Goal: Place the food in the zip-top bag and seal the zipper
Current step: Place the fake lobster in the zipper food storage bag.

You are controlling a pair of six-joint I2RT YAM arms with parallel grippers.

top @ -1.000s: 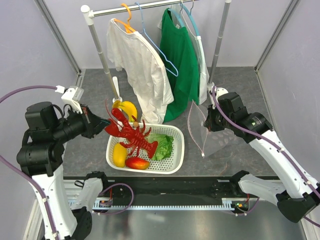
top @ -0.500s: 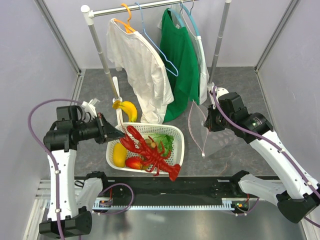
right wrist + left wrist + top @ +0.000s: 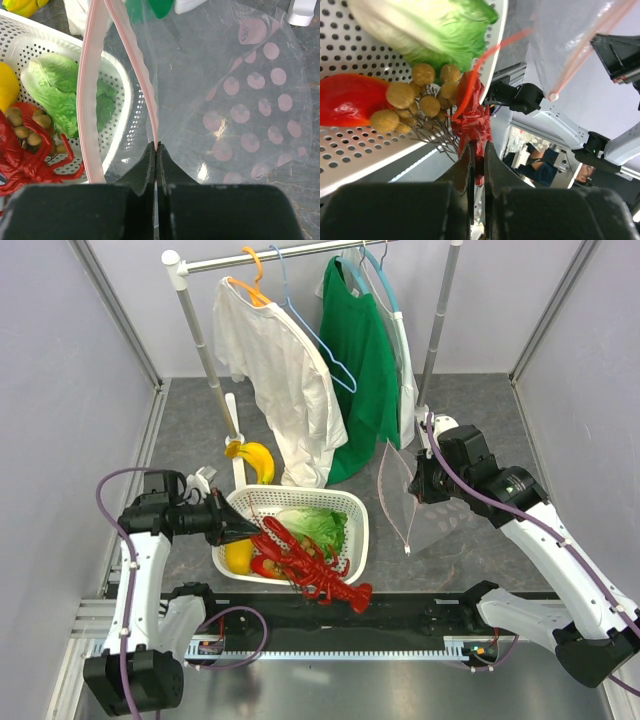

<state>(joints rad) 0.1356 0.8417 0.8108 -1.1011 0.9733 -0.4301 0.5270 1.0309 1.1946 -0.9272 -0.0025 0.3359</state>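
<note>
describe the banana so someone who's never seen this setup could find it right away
Find the clothes rack at the back and follow its left pole down to the table. At its foot, just behind the white basket, sits the banana. It is yellow and curved and sits outside the basket, unlike the rounder yellow lemon inside it.

Overhead view, two close wrist views, basket [image 3: 362, 530] in all.
</note>
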